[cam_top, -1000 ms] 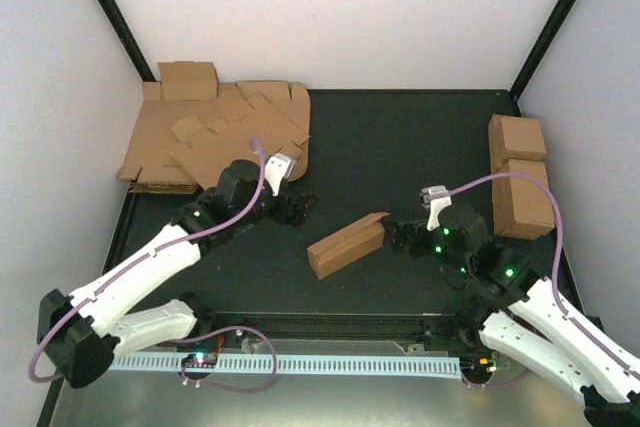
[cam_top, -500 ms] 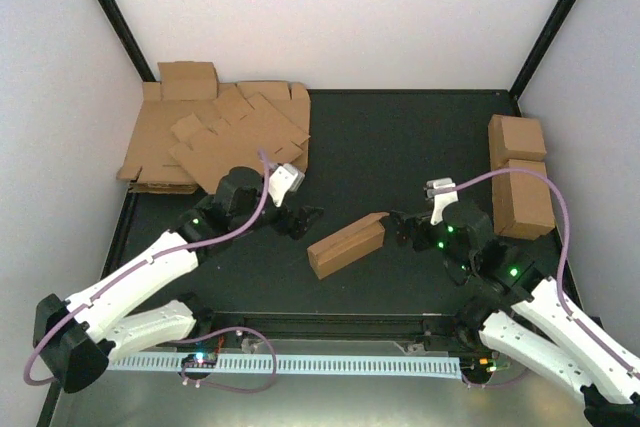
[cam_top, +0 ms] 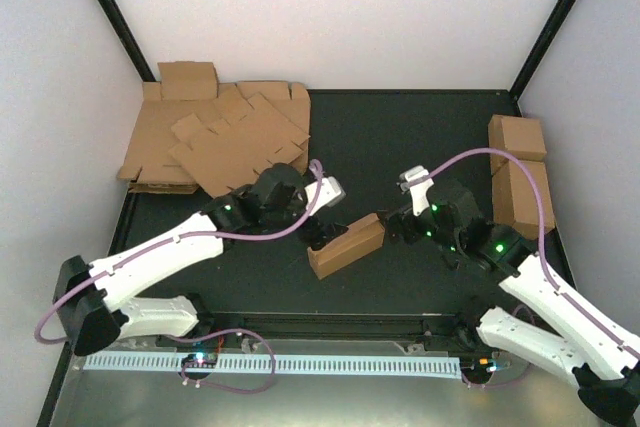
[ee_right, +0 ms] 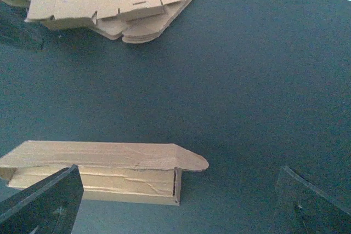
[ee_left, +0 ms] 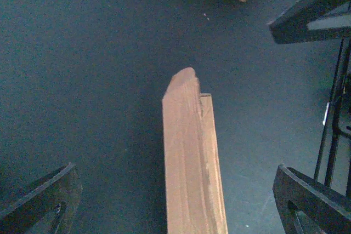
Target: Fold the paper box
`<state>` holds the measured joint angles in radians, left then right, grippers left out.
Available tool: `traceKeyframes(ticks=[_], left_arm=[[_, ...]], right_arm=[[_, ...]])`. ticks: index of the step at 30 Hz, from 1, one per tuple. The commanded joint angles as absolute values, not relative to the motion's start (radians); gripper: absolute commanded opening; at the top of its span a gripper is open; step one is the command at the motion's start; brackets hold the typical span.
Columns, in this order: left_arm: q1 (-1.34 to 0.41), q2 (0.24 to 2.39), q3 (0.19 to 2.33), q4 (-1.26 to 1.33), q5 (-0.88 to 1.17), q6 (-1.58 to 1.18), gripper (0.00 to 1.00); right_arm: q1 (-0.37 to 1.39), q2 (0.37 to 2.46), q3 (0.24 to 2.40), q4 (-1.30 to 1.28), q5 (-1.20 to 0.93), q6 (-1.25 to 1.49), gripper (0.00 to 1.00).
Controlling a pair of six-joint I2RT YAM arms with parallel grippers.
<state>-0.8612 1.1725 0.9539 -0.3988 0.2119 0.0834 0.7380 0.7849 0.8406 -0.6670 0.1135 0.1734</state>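
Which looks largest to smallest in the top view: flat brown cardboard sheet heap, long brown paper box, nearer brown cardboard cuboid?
1. flat brown cardboard sheet heap
2. nearer brown cardboard cuboid
3. long brown paper box, clearly smallest

Cardboard sheet heap (cam_top: pixel 225 137): far-left corner of table (cam_top: pixel 400 137). Two cardboard blocks (cam_top: pixel 517 137): right edge, side by side.

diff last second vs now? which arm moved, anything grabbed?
Left gripper swung right, away from the cardboard heap, to the left end of the paper box; it is open, fingers still well above the box, nothing gripped. Right gripper edged in toward the flap end, also open. Box, heap and the two cuboids stayed put.
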Motion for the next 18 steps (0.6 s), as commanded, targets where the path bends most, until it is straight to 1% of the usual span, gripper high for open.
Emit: traceKeyframes(ticks=[1, 6, 11, 18], left_arm=[[-0.936, 1.241, 1.004, -0.491, 0.138, 0.087, 0.99], [-0.969, 1.356, 1.009, -0.517, 0.161, 0.001, 0.99], [-0.97, 1.452, 1.032, -0.545, 0.192, -0.038, 0.99], [-0.974, 1.501, 1.055, -0.572, 0.099, -0.047, 0.98]], right_arm=[[0.731, 0.777, 0.864, -0.666, 0.121, 0.097, 1.0], [0.732, 0.692, 0.816, -0.626, 0.16, 0.127, 0.99], [0.732, 0.68, 0.801, -0.636, 0.157, 0.133, 1.0], [0.732, 0.669, 0.801, -0.625, 0.16, 0.133, 0.99]])
